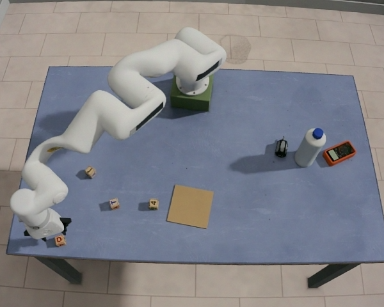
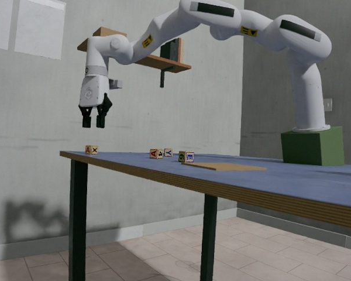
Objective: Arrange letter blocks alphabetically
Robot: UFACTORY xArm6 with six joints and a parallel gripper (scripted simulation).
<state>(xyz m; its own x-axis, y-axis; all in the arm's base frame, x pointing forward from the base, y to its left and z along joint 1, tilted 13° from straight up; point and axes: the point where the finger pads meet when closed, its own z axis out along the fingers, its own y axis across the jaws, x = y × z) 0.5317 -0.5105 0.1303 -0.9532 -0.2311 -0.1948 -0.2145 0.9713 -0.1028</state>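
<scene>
Four wooden blocks lie on the blue table, all off the tan mat (image 1: 190, 206). The D block (image 1: 60, 240) sits at the front left corner. The T block (image 1: 114, 203) and the 4 block (image 1: 153, 203) lie left of the mat. The I block (image 1: 90, 171) lies further back. My gripper (image 2: 92, 120) hangs well above the D block (image 2: 91, 149), fingers pointing down, partly open with nothing between them. In the overhead view the wrist (image 1: 41, 226) covers most of the fingers. The mat (image 2: 224, 166) is bare.
A white bottle (image 1: 310, 147), an orange multimeter (image 1: 339, 153) and a small black object (image 1: 281, 148) stand at the right. The green robot base (image 1: 192, 94) is at the back. The D block is close to the table's front and left edges.
</scene>
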